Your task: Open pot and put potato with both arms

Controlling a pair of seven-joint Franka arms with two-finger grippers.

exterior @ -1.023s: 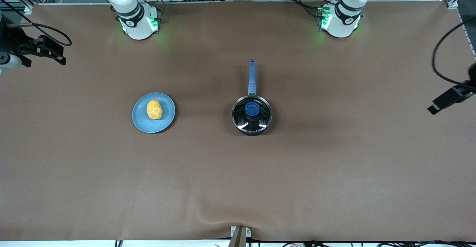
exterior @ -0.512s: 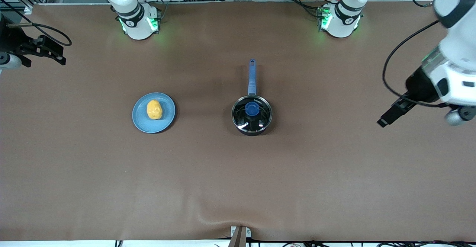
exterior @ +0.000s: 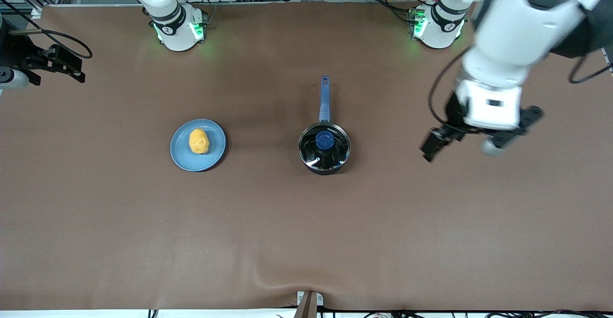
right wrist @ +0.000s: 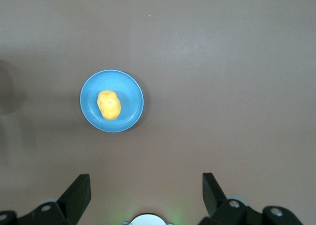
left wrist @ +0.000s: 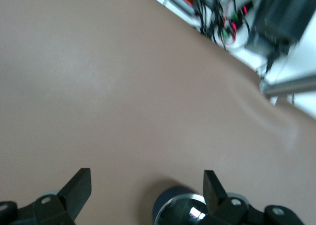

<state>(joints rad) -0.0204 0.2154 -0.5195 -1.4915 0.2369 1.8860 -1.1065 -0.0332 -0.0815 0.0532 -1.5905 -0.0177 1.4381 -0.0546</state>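
Brown desk [exterior: 306, 232] carrying lidded pot [exterior: 324, 147] mid-desk, potato [exterior: 198, 141] on plate [exterior: 184, 157] toward right arm's end. Left gripper [left wrist: 147, 191] spread wide over bare desk near pot, well clear of lid knob [exterior: 324, 140]. Right gripper [right wrist: 146, 191] wide too, waiting high.

Counted on the brown tabletop:
- One small round black saucepan [exterior: 324, 148] with long blue handle, near the centre.
- One glass lid [exterior: 324, 146] with steel rim and blue knob, seated on it.
- One lumpy yellow potato [exterior: 198, 141].
- One flat light-blue plate [exterior: 214, 154] beneath it.
- Two white arms; two black grippers [left wrist: 145, 188] [right wrist: 145, 188].
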